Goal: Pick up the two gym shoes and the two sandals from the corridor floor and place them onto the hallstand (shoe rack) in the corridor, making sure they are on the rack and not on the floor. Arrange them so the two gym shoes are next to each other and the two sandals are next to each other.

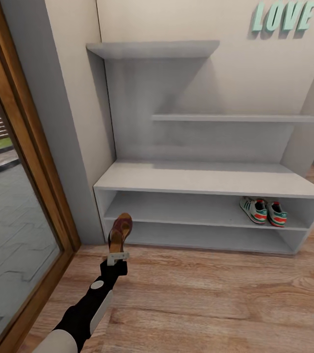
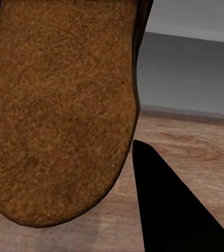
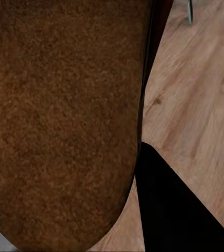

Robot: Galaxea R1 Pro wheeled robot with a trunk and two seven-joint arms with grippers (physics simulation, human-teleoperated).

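Head view: left gripper [image 1: 118,256] clamped on upright sandal [image 1: 120,232] before rack [image 1: 211,179]; sneakers [image 1: 263,211] on its shelf. Right gripper's state indeterminable.

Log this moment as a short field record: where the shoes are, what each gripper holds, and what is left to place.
gym shoes: both side by side at the right end of the upper open shelf row of the hallstand
left gripper: shut on a sandal, held upright in front of the hallstand's left end
right gripper: a second sandal close against its camera, apparently held
corridor floor: no shoes on the visible part
left to place: both sandals
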